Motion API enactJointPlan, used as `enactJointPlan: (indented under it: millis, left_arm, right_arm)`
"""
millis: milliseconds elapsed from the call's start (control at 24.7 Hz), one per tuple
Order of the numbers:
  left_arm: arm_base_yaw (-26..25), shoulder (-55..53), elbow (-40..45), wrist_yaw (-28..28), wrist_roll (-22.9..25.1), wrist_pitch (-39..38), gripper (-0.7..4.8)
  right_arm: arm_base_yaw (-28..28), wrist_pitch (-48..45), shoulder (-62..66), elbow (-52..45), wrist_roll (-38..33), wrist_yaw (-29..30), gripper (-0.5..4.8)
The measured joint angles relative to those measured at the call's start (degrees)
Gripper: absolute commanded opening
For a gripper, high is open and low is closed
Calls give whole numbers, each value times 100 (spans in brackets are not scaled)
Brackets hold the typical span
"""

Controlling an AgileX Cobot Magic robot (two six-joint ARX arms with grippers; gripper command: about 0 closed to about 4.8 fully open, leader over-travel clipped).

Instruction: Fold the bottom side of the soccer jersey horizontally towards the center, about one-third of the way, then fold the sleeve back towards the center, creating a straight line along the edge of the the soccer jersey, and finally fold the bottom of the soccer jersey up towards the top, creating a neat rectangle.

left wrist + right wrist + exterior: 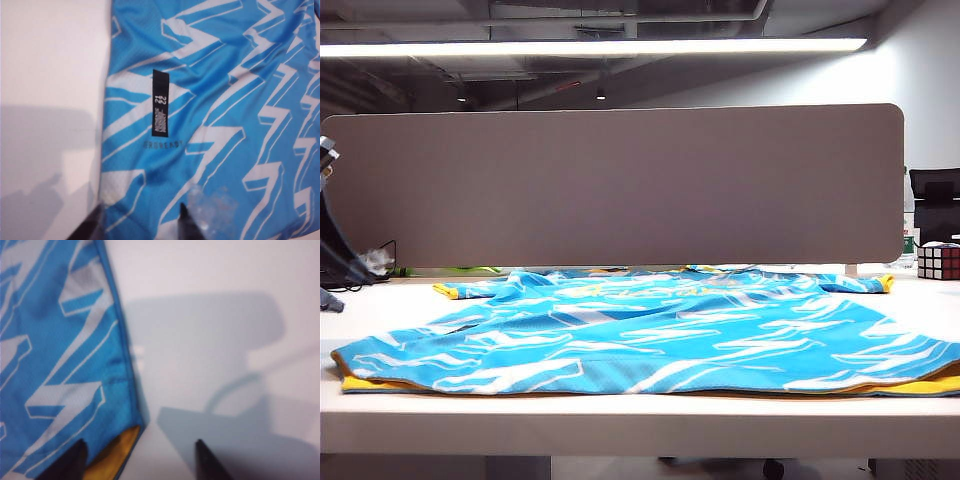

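jersey corner point(122, 442) between open right pincer point(140, 460); left pincer point(142, 222) over jersey.

Left claw point(137, 225): two dark, nearly black fingertips point(90, 227) tapering to blunt points, blurred at the picture's edge. Right claw point(140, 462): two black wedge-shaped fingertips point(207, 460) with matte surfaces. No cables, screws or markings can be made out.

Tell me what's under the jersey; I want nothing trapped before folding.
Under the jersey only the pale table shows, plus yellow fabric peeking out at the hem corners. Whatever lies beneath its middle is covered.
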State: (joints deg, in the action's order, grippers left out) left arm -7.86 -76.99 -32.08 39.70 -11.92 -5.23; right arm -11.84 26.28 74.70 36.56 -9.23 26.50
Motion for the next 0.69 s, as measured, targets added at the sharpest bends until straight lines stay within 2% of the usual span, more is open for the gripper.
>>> enactJointPlan:
  millis: [81, 162, 283, 526, 688]
  left_arm:
    - [0, -7, 0, -4, 81, -63, 207]
    - [0, -83, -2, -4, 94, -149, 260]
    - [0, -317, -2, -9, 101, -343, 284]
    - [20, -669, -57, 173, 120, -365, 283]
    - [450, -1113, -129, 372, 140, 70, 283]
  right_arm:
    - [15, 0, 240, 0, -7, 133, 279]
    - [22, -48, 374, 2, -42, 313, 279]
    - [24, -131, 479, 11, -55, 448, 279]
    - [26, -223, 505, 9, -105, 457, 279]
    - [122, -483, 713, 42, -151, 599, 279]
